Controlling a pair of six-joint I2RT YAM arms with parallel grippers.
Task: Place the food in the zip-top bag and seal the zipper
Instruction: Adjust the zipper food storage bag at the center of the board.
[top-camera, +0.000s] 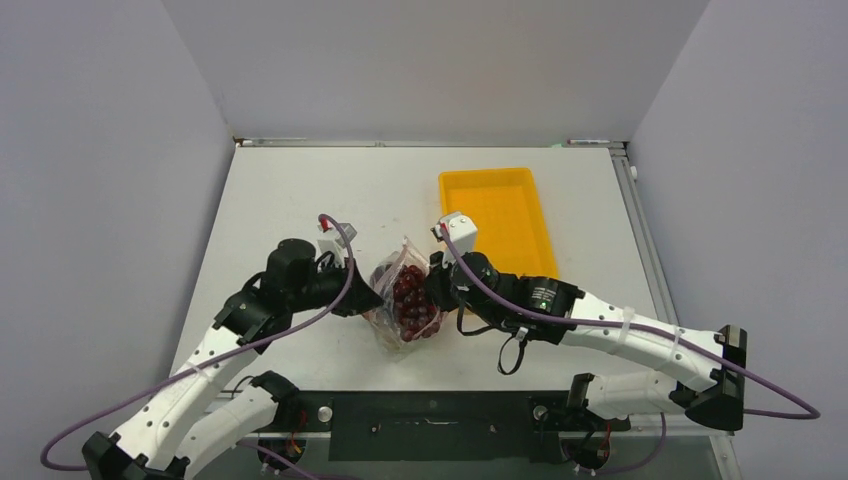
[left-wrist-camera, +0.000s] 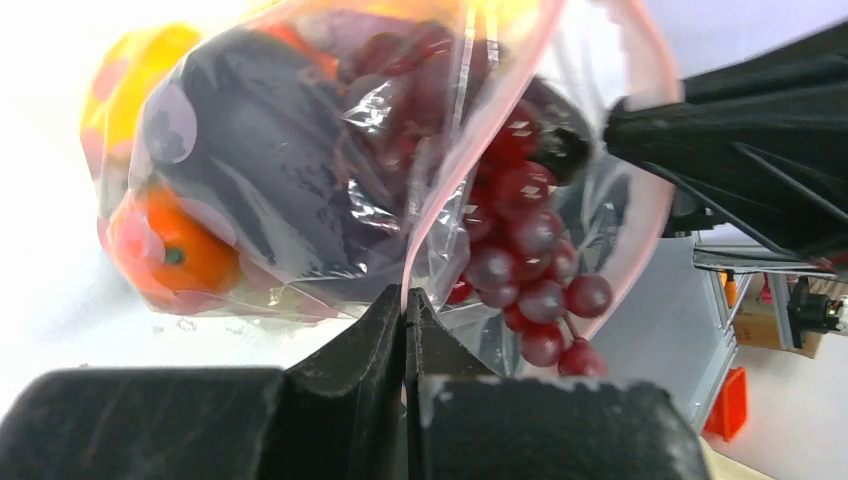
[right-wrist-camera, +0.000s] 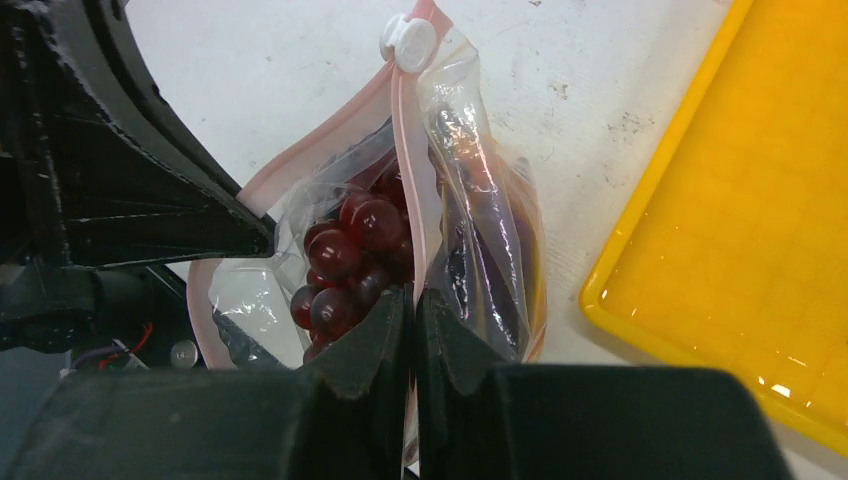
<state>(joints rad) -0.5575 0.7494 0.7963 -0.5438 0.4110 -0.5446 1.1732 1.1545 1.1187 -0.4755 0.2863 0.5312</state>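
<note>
Left end effector (left-wrist-camera: 406, 305) is clamped on the zipper (right-wrist-camera: 404, 150) of the bag (right-wrist-camera: 485, 210); right end effector (right-wrist-camera: 413, 305) is clamped on its opposite lip, grapes (right-wrist-camera: 345, 250) hanging between them.

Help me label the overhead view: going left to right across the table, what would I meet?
left gripper → bag → right gripper → tray
</note>
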